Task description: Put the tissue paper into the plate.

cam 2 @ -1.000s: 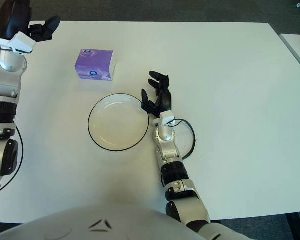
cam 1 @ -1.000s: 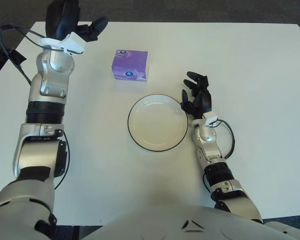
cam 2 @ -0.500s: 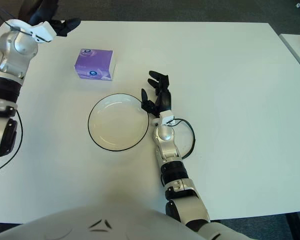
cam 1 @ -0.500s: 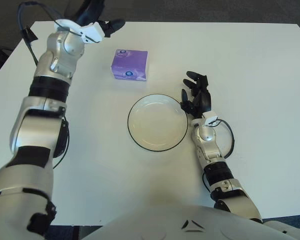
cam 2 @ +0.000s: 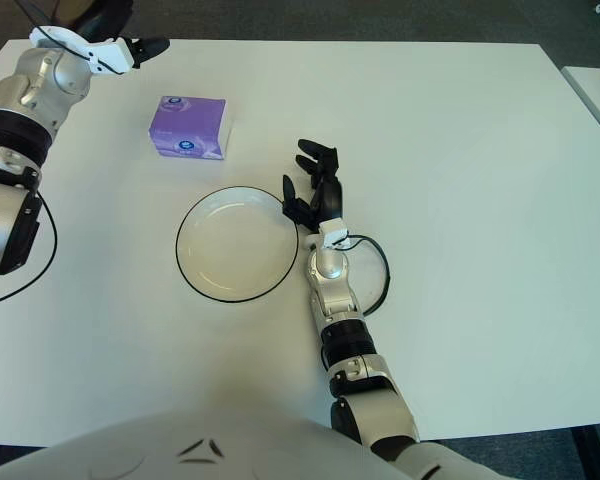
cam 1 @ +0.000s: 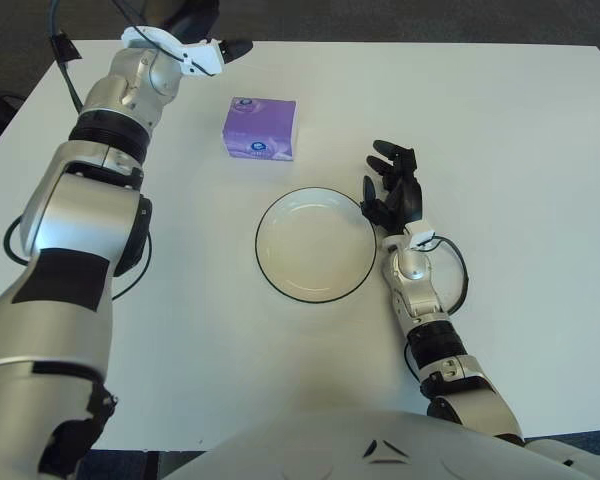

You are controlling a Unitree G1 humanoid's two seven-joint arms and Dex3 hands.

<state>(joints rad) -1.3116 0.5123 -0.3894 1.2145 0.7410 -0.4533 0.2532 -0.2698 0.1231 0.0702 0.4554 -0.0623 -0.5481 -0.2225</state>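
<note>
A purple tissue paper pack lies flat on the white table, just behind and to the left of the plate. The white plate with a dark rim sits at the table's middle and holds nothing. My left hand is raised at the far left edge of the table, behind and left of the pack, fingers spread, holding nothing. My right hand rests on the table against the plate's right rim, fingers relaxed and empty.
A black cable loops from my right wrist onto the table. My left arm stretches along the table's left side. The white table spreads wide to the right; dark floor lies beyond its far edge.
My left arm has stretched forward and its hand has swung right along the far edge, nearer the tissue pack. The right hand, pack and plate have not moved.
</note>
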